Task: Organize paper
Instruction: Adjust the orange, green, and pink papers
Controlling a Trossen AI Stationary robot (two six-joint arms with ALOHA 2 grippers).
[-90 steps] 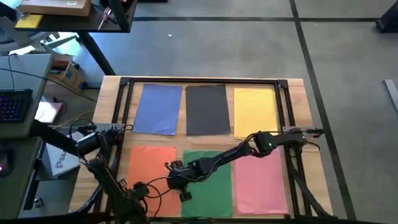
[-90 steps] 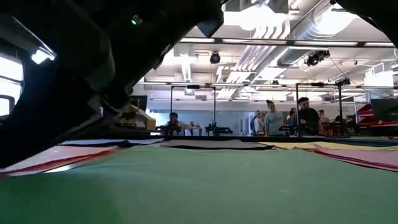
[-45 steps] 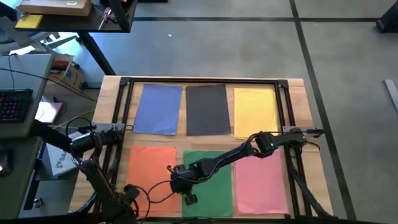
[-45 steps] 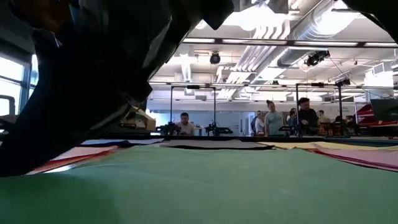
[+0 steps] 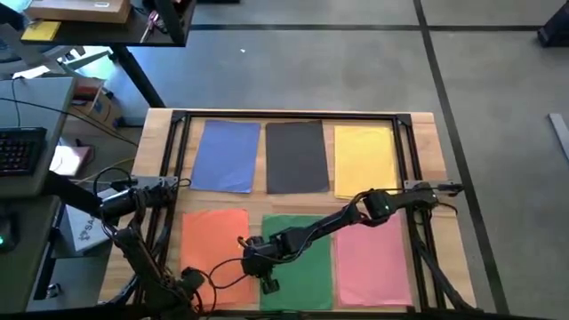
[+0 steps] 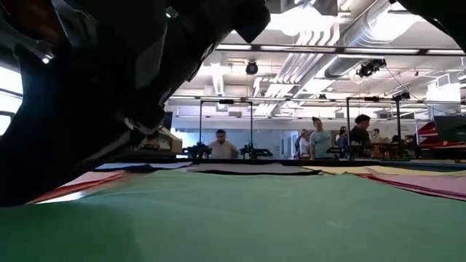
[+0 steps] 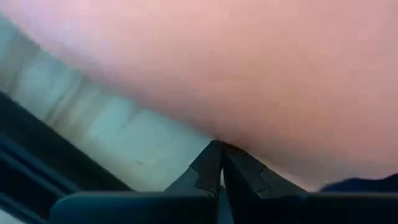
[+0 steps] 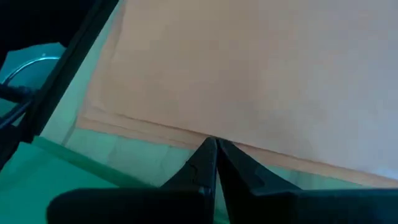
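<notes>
The right gripper (image 8: 216, 144) is showing its two dark fingers pressed together to a point with nothing between them, the tips touching down at the edge where the flat stack of thin orange paper sheets (image 8: 261, 74) is lying beside the stack of thin green paper sheets (image 8: 56, 180). The left gripper (image 7: 219, 147) is likewise pinched closed on nothing, its tips resting at the border of the orange stack (image 7: 261, 62), next to bare pale wood. Only the overhead view is laying out the whole arrangement: on the wooden table (image 5: 444, 160), the orange stack (image 5: 213, 253) is sitting with the green stack (image 5: 302, 258) just beside it and the pink paper stack (image 5: 373, 262) beyond that, while the blue (image 5: 227, 156), dark grey (image 5: 298, 156) and yellow (image 5: 364, 160) paper stacks are forming a row behind them. There the right arm is reaching across the green stack toward the orange one, and the left arm is hanging at the orange stack's near corner. The table-level view is instead showing people (image 6: 360, 135) standing in the room behind the green stack.
</notes>
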